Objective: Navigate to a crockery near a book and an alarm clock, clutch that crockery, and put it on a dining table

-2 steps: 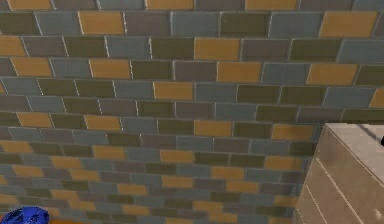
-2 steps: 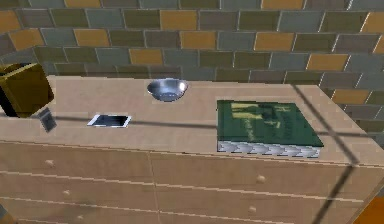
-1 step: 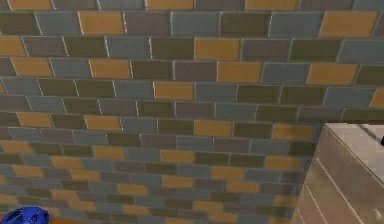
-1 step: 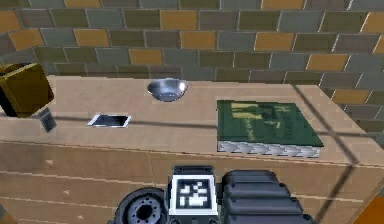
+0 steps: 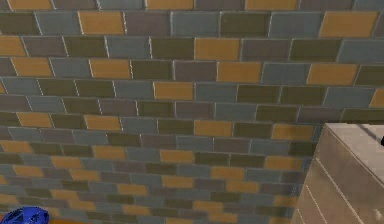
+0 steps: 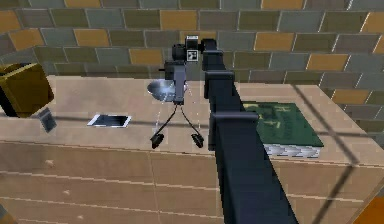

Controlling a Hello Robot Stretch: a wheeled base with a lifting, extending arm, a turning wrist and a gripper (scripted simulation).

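In the forward view, a small blue thing (image 5: 28,214) sits at the bottom left corner. To its right a brick wall (image 5: 180,90) of grey, blue and tan blocks runs across the picture. At the bottom right is the corner of a pale wooden surface (image 5: 350,175), and a small dark thing (image 5: 377,136) shows at the right edge just above it. In the arm side view, a wooden tabletop (image 6: 90,150) stretches from left to right in front of the same kind of brickwork. At its far left stands a brown boxy thing (image 6: 24,88), with a small grey upright piece (image 6: 46,121) just beside it on the near side. Right of these, a flat dark rectangle with a pale rim (image 6: 110,121) lies on the wood. Farther right and closer to the wall rests the grey bowl (image 6: 158,90), the crockery of the task, sitting on the tabletop. The gripper (image 6: 177,141) is right at the bowl, its dark body overlapping the bowl's right side and its two thin fingers (image 6: 160,135) reaching toward the near edge over bare wood. Whether it touches the bowl or holds anything cannot be told. Just right of it, the dark arm (image 6: 240,150) rises from the bottom edge to two white squares (image 6: 190,52). Right of the arm, a green book (image 6: 285,122) lies flat on the tabletop, near the bowl but apart from it.
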